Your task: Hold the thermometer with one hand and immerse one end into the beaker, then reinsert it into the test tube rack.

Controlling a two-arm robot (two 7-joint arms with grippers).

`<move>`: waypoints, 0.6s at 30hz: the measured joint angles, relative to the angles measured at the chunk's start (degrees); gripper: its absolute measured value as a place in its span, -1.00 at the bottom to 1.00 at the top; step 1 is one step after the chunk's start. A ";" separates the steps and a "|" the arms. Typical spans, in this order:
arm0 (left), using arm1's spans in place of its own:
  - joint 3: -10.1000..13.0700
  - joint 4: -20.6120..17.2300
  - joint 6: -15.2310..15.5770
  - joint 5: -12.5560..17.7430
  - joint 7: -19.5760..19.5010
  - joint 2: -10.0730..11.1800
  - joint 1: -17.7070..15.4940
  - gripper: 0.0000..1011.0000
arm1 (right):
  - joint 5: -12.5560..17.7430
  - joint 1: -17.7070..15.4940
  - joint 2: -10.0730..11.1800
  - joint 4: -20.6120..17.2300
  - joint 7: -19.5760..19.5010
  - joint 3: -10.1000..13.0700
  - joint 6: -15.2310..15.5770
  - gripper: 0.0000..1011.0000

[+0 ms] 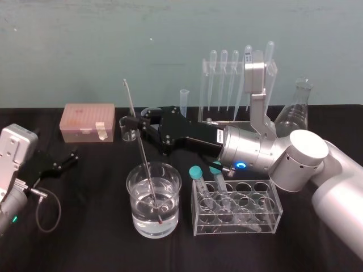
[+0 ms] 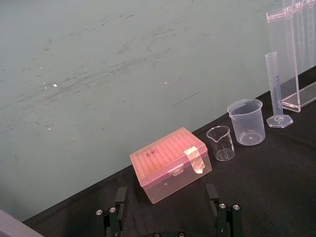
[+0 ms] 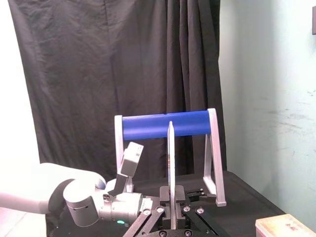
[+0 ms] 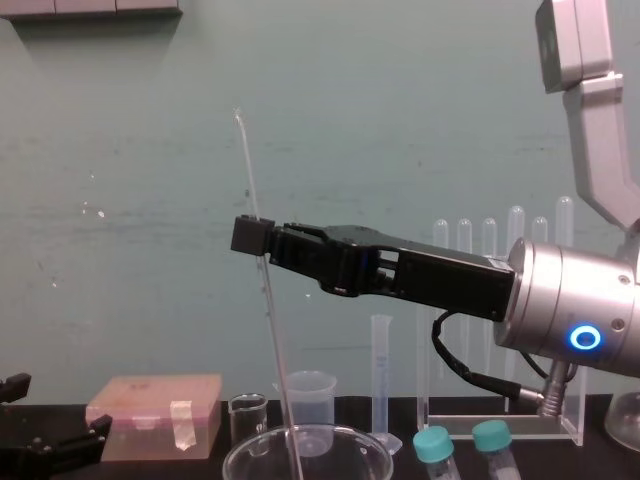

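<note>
1. The black right gripper (image 1: 138, 122), fingers clamped around the upper part of the long, thin clear glass thermometer (image 4: 247, 170), holds it tilted. Its lower end is dipped in the clear liquid (image 1: 144, 221) of the wide round glass beaker (image 1: 173, 204).
2. The rod looks light, stiff, slick and brittle. A gentle, firm pinch above mid-length seems safest.
3. The tall clear acrylic test tube rack (image 2: 284, 59) stands behind the beaker, well apart from it.
4. The left gripper (image 1: 65, 160) stays parked above the black table (image 1: 85, 238), fingers apart.
</note>
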 joint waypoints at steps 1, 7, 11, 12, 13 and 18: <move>0.00 0.00 0.00 0.00 0.00 0.00 0.00 0.99 | 0.00 -0.03 0.03 -0.05 -0.03 -0.01 0.01 -0.89; 0.00 0.00 0.00 0.00 0.00 0.00 0.00 0.99 | -0.07 -0.20 0.21 -0.37 -0.31 0.00 0.02 -0.89; 0.00 0.00 0.00 0.00 0.00 0.00 0.00 0.99 | -0.11 -0.25 0.25 -0.39 -0.37 0.01 0.03 -0.89; 0.00 0.00 0.00 0.00 0.00 0.00 0.00 0.99 | -0.12 -0.26 0.25 -0.39 -0.39 0.01 0.04 -0.89; 0.00 0.00 0.00 0.00 0.00 0.00 0.00 0.99 | -0.13 -0.29 0.26 -0.40 -0.45 0.01 0.05 -0.89; 0.00 0.00 0.00 0.00 0.00 0.00 0.00 0.99 | -0.16 -0.48 0.46 -0.77 -0.75 0.05 0.19 -0.89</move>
